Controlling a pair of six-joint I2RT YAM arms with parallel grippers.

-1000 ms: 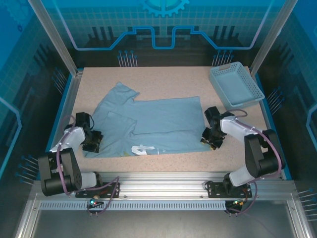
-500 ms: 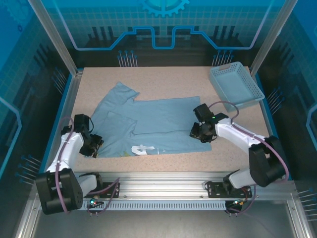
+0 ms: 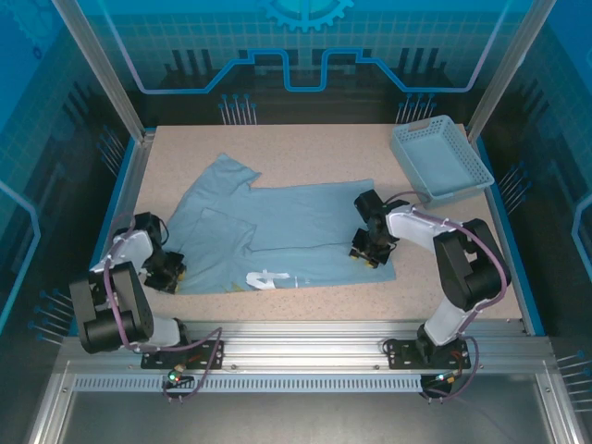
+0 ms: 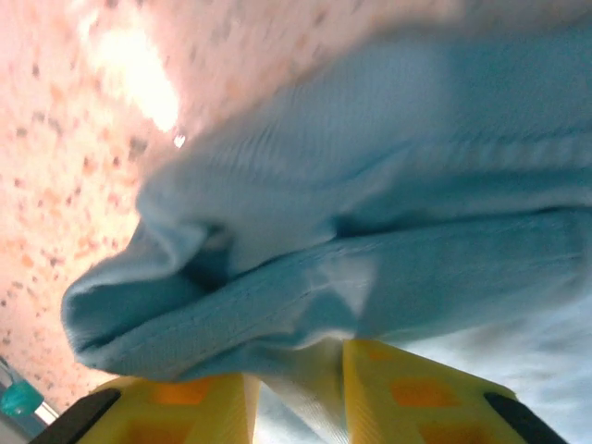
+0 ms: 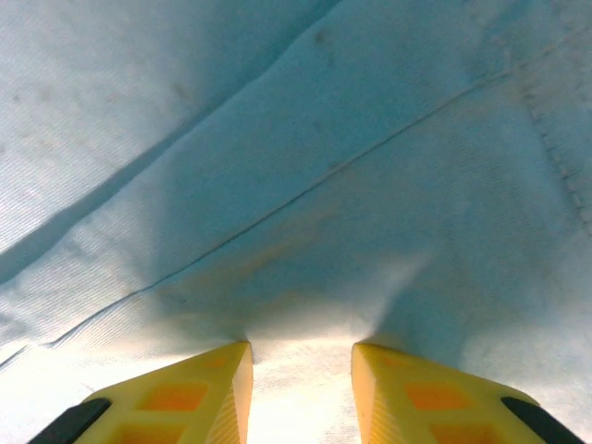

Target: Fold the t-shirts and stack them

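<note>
The left gripper (image 3: 169,271) stands narrow, its yellow fingers (image 4: 176,407) apart at a bunched fold of the pale blue t-shirt (image 3: 296,227), which spreads away from it across the speckled table (image 3: 314,148). The right gripper (image 3: 366,250) is also part open over this t-shirt, with cloth lying flat beneath its fingertips (image 5: 217,379). The white lettering (image 3: 268,277) lies between the two grippers, and the mesh basket (image 3: 442,165) sits well apart beyond the right one

Speckled beige table (image 3: 305,139) inside blue-lit aluminium frame (image 3: 92,65).
</note>
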